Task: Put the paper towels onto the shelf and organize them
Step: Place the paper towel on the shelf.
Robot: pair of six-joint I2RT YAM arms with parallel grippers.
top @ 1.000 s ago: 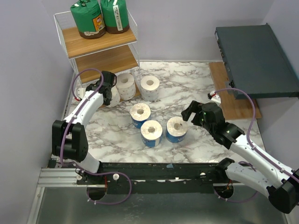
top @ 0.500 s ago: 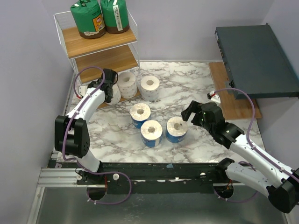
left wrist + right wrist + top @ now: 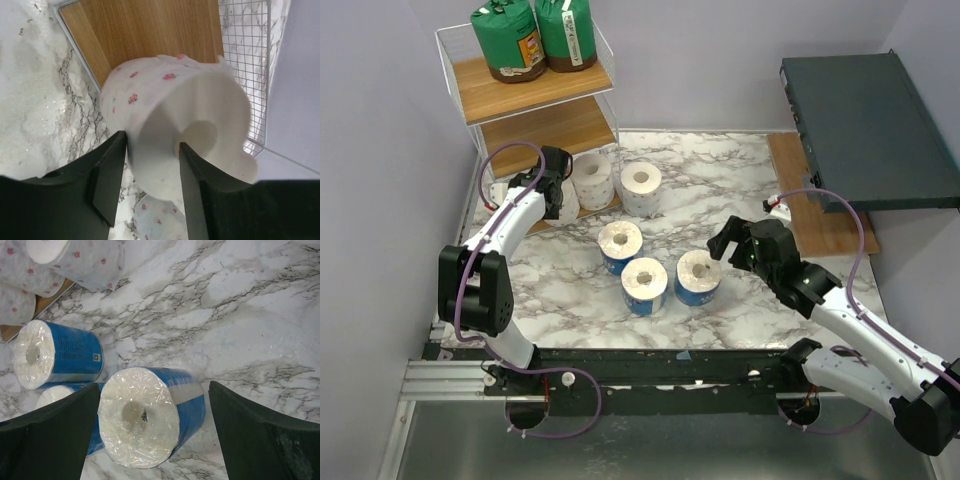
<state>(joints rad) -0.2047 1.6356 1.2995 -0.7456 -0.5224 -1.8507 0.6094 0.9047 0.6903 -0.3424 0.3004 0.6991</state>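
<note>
Gripping 1 white floral roll (image 3: 165, 100) by its wall, the left gripper (image 3: 150, 145) is set at roughly half width. 1 finger (image 3: 107, 185) presses the outside of the roll. The other finger (image 3: 192, 195) stands across the end face beside the core hole.

The held roll lies on its side, tilted, over the front edge of the bottom board (image 3: 150, 30) of the shelf (image 3: 605, 60). In the top view this is left of centre. Whether the roll rests on the board: cannot tell.

Right gripper (image 3: 152, 386): jaws spread wide, holding nothing. In the right wrist view its 2 fingers straddle 1 blue-wrapped roll (image 3: 150, 420), which stands upright on the marble table (image 3: 740, 170). Contact between fingers and wrapper: cannot tell. In the top view the gripper hangs just to the upper right of that roll.

Other rolls, top view:
- 2 more blue-wrapped rolls (image 3: 620, 246) (image 3: 645, 285) stand just left of it, making a tight cluster of 3 at frame centre.
- 2 green-wrapped rolls (image 3: 507, 40) (image 3: 565, 32) stand upright, side by side, on the top board at upper left.
- 1 white roll (image 3: 590, 180) sits at the bottom tier beside the held one.
- 1 further white roll (image 3: 641, 188) stands on the marble just right of the shelf.

A dark grey box (image 3: 870, 120) sits at upper right, partly over a wooden board.
</note>
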